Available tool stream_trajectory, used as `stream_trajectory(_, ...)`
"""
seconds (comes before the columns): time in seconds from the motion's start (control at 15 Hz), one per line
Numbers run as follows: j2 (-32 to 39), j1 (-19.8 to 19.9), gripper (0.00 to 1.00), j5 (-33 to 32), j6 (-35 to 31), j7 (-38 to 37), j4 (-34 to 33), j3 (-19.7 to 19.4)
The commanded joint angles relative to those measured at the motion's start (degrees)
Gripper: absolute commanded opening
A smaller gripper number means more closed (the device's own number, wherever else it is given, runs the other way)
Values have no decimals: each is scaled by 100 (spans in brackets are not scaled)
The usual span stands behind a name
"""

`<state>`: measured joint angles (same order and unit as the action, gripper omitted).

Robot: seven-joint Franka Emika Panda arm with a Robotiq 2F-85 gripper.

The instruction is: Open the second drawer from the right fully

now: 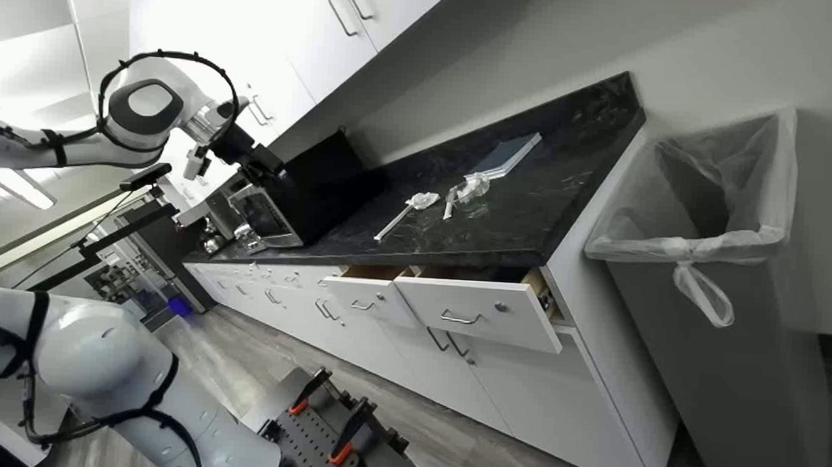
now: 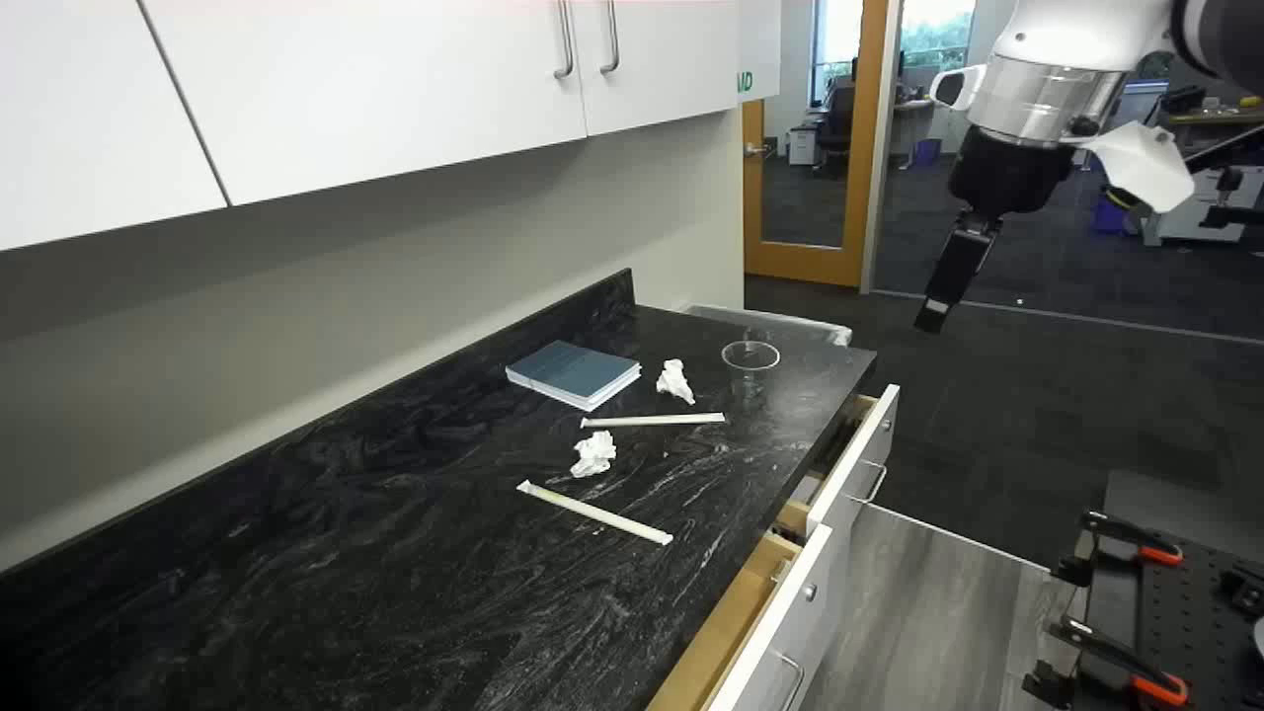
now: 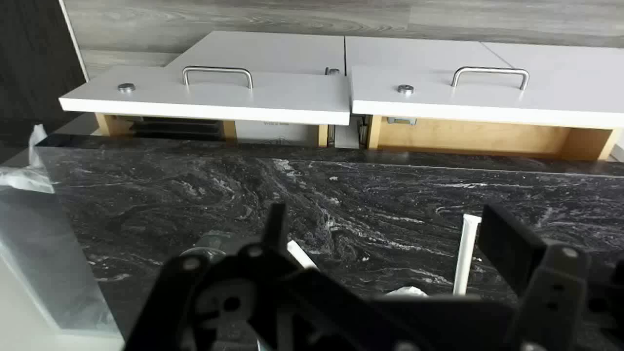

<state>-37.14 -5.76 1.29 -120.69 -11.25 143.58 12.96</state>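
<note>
White-fronted second drawer [image 3: 487, 101], tan inside.

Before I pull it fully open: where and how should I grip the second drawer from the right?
Likely by its silver bar handle, coming squarely from in front, jaws above and below: the bar runs lengthwise along the white front, standing off it with a gap behind.

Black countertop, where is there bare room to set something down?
In an exterior view, the widest bare patch of countertop lies lower left, bordered by the blue book and nearer white stick. A slimmer one lies between the farther stick and the countertop's front edge. Crowded: among the book, sticks, crumpled papers and clear cup.
</note>
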Motion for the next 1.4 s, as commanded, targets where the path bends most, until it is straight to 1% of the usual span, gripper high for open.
stream_trajectory(0.0,11,-51,100,-36,19,-29,-16,-43)
stream_trajectory(1.07,11,-51,100,-36,19,-29,-16,-43)
stream_trajectory(1.2,54,-63,100,-235,-11,-227,-90,257)
stream_trajectory(1.33,145,-149,100,-474,34,-488,-166,708)
